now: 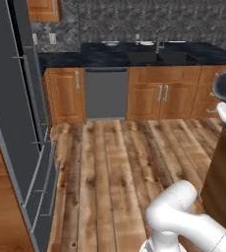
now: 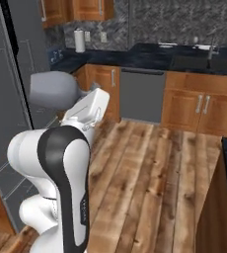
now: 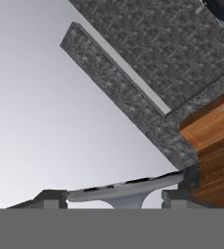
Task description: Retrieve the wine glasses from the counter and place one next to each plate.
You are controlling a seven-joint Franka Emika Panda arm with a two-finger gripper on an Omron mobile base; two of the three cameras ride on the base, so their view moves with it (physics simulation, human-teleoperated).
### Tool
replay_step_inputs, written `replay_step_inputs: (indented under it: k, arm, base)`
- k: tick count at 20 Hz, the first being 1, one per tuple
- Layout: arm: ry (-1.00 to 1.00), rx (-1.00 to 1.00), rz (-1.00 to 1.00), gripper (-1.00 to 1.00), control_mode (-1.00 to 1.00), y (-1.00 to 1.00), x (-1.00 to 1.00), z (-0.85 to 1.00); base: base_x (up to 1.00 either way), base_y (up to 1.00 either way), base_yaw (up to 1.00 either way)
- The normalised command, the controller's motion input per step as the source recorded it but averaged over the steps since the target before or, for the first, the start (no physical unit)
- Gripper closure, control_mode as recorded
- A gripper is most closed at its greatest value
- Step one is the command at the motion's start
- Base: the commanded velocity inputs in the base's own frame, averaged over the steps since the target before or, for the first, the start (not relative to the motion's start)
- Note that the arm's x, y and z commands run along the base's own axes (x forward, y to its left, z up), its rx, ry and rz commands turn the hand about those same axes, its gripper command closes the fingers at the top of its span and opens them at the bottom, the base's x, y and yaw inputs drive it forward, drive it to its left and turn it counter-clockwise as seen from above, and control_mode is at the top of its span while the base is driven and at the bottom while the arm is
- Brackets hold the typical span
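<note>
Hand (image 3: 115, 198) grips a wine glass (image 2: 54, 90) — no writing legible.

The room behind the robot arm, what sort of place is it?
A home kitchen, by the look of it: a black marble-patterned counter over brown wooden cabinets, a sink with a faucet, a grey dishwasher front and a paper towel roll.
</note>
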Motion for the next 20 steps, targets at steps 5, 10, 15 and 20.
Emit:
replay_step_inputs:
  k: [5,10,15,20]
  arm:
    - [0.00,0.00,0.00,1.00,1.00,0.00,0.00,0.00]
    - [0.00,0.00,0.00,1.00,1.00,0.00,0.00,0.00]
    - [0.00,0.00,0.00,1.00,1.00,0.00,0.00,0.00]
    - [0.00,0.00,0.00,1.00,1.00,0.00,0.00,0.00]
  base:
    - [1.00,-0.46,0.07]
    - [1.00,-0.67,0.07]
    - [1.00,-0.57,0.03]
    - [1.00,-0.07,0.00]
